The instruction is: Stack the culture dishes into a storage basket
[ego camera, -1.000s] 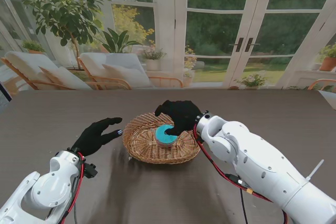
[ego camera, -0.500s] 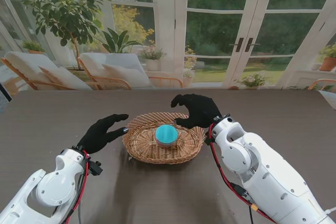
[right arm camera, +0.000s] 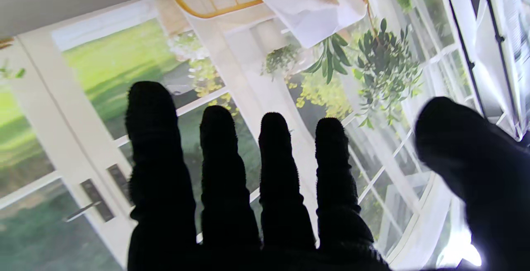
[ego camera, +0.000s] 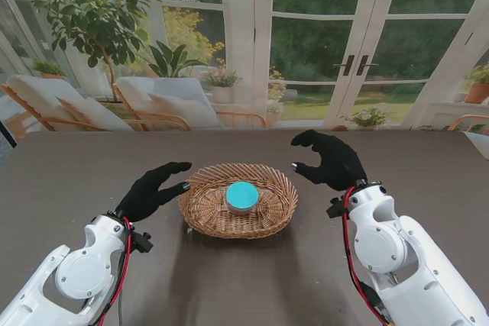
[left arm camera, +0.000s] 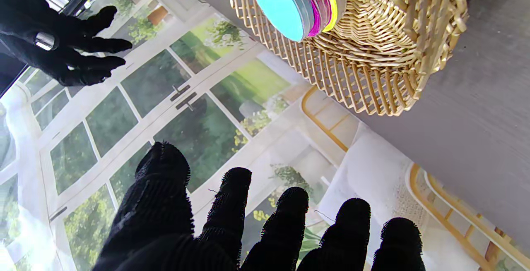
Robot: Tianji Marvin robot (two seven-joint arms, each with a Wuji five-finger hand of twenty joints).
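Observation:
A round wicker basket (ego camera: 205,211) sits mid-table and holds a stack of culture dishes (ego camera: 242,196) with a teal one on top. The left wrist view shows the stack (left arm camera: 290,2) as teal over magenta over yellow, inside the basket (left arm camera: 385,56). My left hand (ego camera: 151,191) hovers open just left of the basket rim, fingers (left arm camera: 232,209) spread, holding nothing. My right hand (ego camera: 328,160) is raised to the right of the basket, open with fingers (right arm camera: 223,167) apart and empty; it also shows in the left wrist view (left arm camera: 62,51).
The dark wood-grain table (ego camera: 92,166) stretches wide on both sides of the basket. Behind its far edge are glass doors, lounge chairs and potted plants.
My right hand has let go of the teal dish in the basket and drawn back up and to the right, clear of the rim. My left hand edged slightly toward the basket.

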